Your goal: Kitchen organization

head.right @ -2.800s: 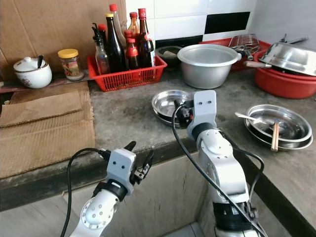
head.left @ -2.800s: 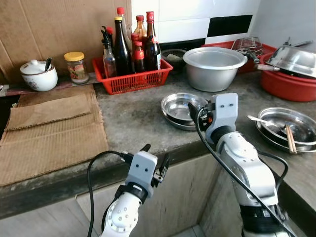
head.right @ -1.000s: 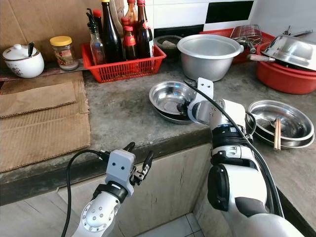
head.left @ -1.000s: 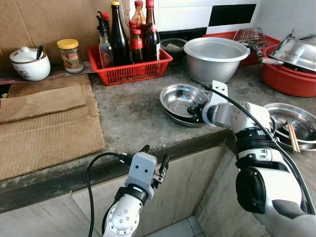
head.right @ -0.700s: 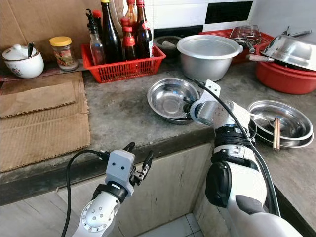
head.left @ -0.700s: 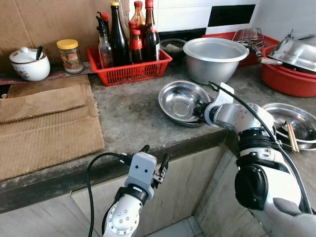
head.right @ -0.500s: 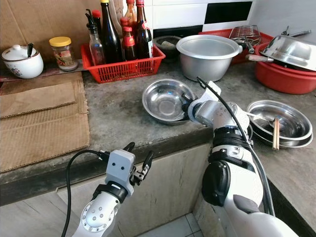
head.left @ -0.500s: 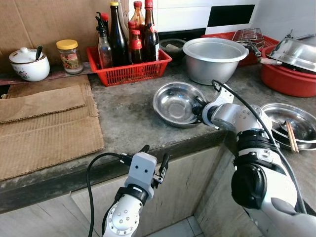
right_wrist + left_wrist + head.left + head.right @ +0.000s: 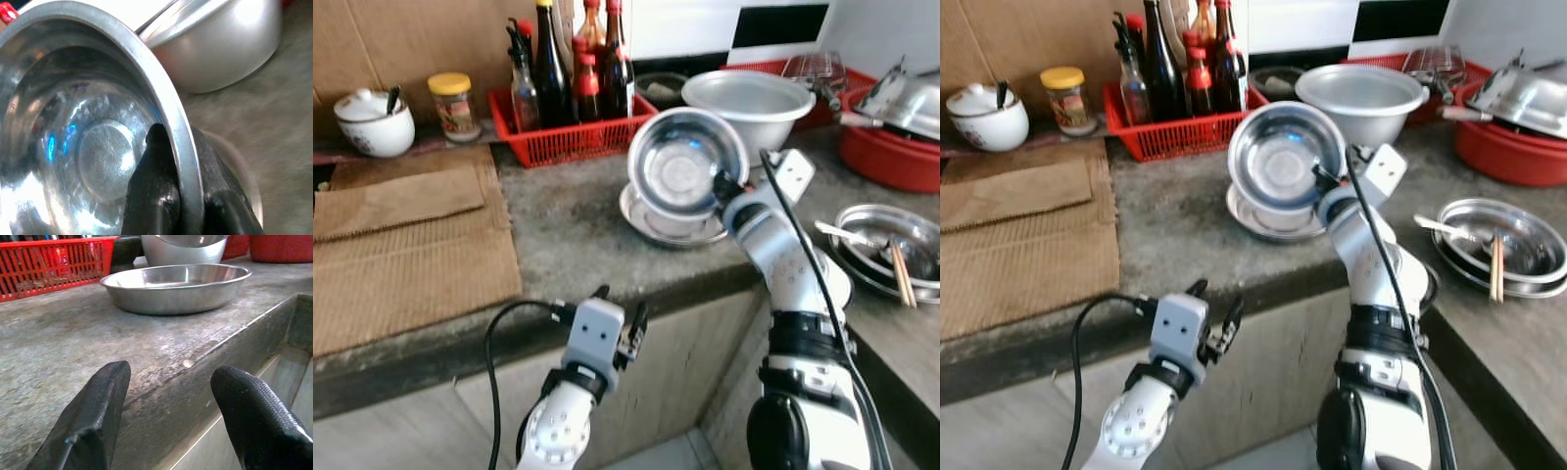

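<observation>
Stainless steel catches your eye first: your right claw is clamped on the rim of a round shiny steel bowl, one finger inside the rim and one outside, as the right wrist view shows. The bowl is held up off the grey concrete surface, tipped on edge with its hollow facing you. Directly below it a shallow steel dish lies flat on the surface, apart from the bowl.

Your left claw hangs low in front of the near edge of the surface, its two black fingers spread and gripping nothing. Its wrist view looks across the surface toward the shallow steel dish.

At the far side stands a red plastic basket of dark sauce bottles. To its left you have a yellow-lidded glass jar and a white ceramic lidded pot with a spoon. Flattened brown cardboard covers the left part of the surface.

Just behind the lifted bowl sits a large dull aluminium basin. On the far right, a red plastic tub carries a steel pan. Nearer on the right, a steel plate holds a spoon and a pair of wooden chopsticks.
</observation>
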{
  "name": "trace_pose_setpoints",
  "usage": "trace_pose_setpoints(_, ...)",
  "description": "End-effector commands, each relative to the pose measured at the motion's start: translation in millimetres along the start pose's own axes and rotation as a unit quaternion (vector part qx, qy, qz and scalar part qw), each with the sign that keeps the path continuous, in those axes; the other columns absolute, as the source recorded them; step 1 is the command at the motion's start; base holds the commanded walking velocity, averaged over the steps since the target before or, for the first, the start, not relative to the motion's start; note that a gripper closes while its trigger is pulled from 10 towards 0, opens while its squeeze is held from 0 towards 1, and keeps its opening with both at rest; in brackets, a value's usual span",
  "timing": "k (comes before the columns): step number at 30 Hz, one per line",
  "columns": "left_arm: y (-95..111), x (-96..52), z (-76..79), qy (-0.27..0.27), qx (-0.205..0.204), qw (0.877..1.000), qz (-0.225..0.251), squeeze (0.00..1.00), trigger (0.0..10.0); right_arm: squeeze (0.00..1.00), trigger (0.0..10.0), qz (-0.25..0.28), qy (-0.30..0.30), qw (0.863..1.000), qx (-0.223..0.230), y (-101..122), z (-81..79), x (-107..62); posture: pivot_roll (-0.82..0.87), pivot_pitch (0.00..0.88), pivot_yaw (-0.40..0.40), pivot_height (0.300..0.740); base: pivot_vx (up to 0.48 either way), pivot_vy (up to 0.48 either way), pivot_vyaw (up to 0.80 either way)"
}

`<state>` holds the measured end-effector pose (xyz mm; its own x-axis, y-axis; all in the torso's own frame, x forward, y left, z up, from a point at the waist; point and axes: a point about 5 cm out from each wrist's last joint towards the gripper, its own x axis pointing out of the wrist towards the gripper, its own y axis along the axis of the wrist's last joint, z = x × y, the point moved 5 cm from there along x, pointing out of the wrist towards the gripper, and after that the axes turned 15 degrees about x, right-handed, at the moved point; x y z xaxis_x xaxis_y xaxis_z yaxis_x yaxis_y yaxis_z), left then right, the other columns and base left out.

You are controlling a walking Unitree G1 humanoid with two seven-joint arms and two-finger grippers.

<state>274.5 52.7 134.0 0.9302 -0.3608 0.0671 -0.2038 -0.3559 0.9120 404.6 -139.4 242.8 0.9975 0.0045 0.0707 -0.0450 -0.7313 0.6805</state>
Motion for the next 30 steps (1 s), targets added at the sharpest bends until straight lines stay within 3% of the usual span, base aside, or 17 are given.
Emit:
trace_pose_setpoints(1,1.0,1.4,0.9,-0.002,0.005,1.0,0.004,0.0,10.0,0.0,0.0,0.044,0.038,0.996,-0.067,5.8,-18.9,-12.7,0.2,0.006,-0.061,0.74,0.0,0.0,0.0)
trace_pose_setpoints(3,1.4,1.3,-0.2,-0.002,0.004,1.0,0.005,0.0,10.0,0.0,0.0,0.074,0.056,0.984,-0.154,8.7,-23.2,-28.3,0.19,0.0,-0.058,0.74,0.0,0.0,0.0)
trace_pose_setpoints(5,1.3,1.2,-0.7,-0.001,0.004,1.0,0.006,0.0,10.0,0.0,0.0,0.08,0.057,0.979,-0.178,8.2,-22.3,-34.0,0.19,0.0,-0.058,0.74,0.0,0.0,0.0)
trace_pose_setpoints(8,1.2,0.9,-1.0,-0.002,0.009,1.0,0.008,0.0,10.0,0.0,0.0,0.098,0.067,0.967,-0.225,6.9,-16.2,-56.1,0.19,0.0,-0.058,0.74,0.0,0.0,0.0)
trace_pose_setpoints(11,4.5,2.6,-2.7,-0.001,0.009,1.0,0.016,0.0,10.0,0.0,0.0,0.11,0.096,0.952,-0.27,1.1,-21.5,-76.9,0.19,0.0,-0.05,0.74,0.0,0.0,0.0)
trace_pose_setpoints(14,5.6,3.3,-2.2,-0.002,0.008,1.0,0.019,0.0,10.0,0.0,0.0,0.126,0.108,0.941,-0.296,0.4,-25.1,-84.5,0.18,0.0,-0.044,0.74,0.0,0.0,0.0)
trace_pose_setpoints(17,5.4,3.8,-1.7,-0.004,0.008,1.0,0.021,0.0,10.0,0.0,0.0,0.144,0.105,0.941,-0.288,1.6,-25.5,-92.9,0.18,0.0,-0.037,0.74,0.0,0.0,0.0)
trace_pose_setpoints(26,9.8,3.8,-3.0,-0.002,0.006,1.0,0.03,0.0,10.0,0.0,0.0,0.154,0.067,0.933,-0.318,1.4,-8.9,-99.6,0.19,0.0,-0.028,0.74,0.0,0.0,0.0)
trace_pose_setpoints(27,10.4,4.2,-3.2,-0.001,0.006,1.0,0.03,0.0,10.0,0.0,2.1,0.152,0.064,0.934,-0.318,0.6,-7.6,-99.2,0.19,0.0,-0.027,0.74,0.0,0.0,0.0)
trace_pose_setpoints(28,10.8,4.5,-3.2,0.0,0.005,1.0,0.031,0.0,10.0,0.0,2.1,0.151,0.063,0.934,-0.318,0.2,-6.8,-99.3,0.19,0.0,-0.029,0.74,0.0,0.0,0.0)
trace_pose_setpoints(29,12.0,4.8,-2.1,0.0,0.004,0.999,0.033,0.0,10.0,0.0,10.0,0.146,0.064,0.934,-0.321,-2.0,-6.0,-98.8,0.19,0.0,-0.03,0.74,0.0,0.0,0.0)
trace_pose_setpoints(30,12.3,5.0,-1.8,0.0,0.004,0.999,0.034,0.0,10.0,0.0,10.0,0.142,0.066,0.934,-0.321,-3.5,-5.5,-98.5,0.19,0.0,-0.032,0.74,0.0,0.0,0.0)
